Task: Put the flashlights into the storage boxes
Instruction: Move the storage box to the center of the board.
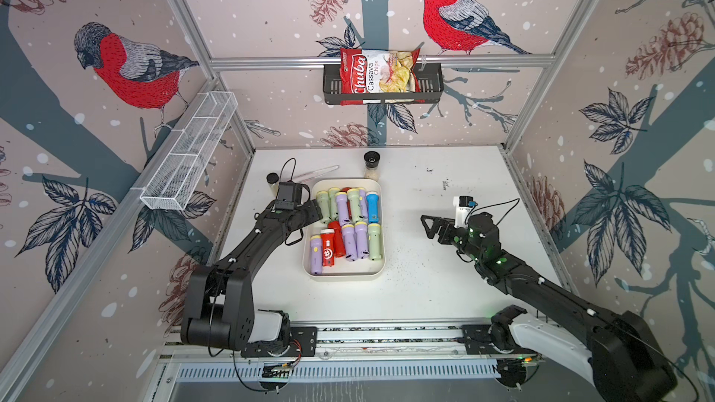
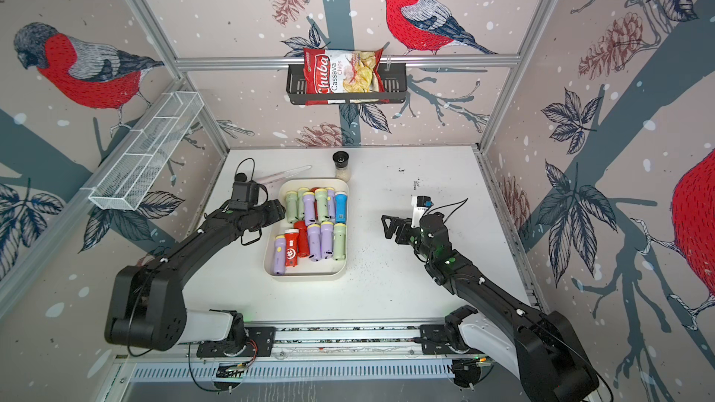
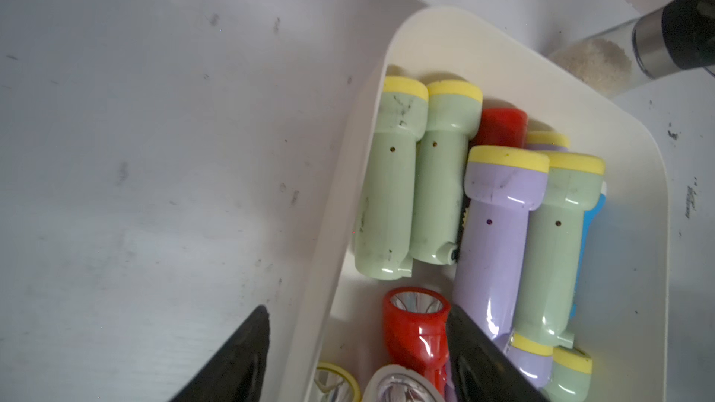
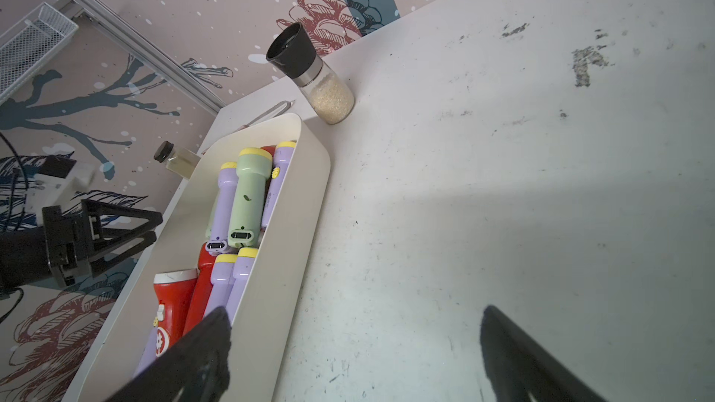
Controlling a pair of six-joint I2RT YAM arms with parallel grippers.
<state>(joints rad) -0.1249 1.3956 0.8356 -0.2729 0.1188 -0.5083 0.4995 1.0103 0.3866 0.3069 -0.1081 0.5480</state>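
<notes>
The table [image 1: 425,284] holds a tray [image 1: 344,275] full of flashlights [image 1: 355,206]. Left jaws are spread at its edge, right jaws spread wide.

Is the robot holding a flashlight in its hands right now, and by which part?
No, nothing is held. The left gripper stands open over the side wall of the tray, and the right gripper stands open above the table.
</notes>
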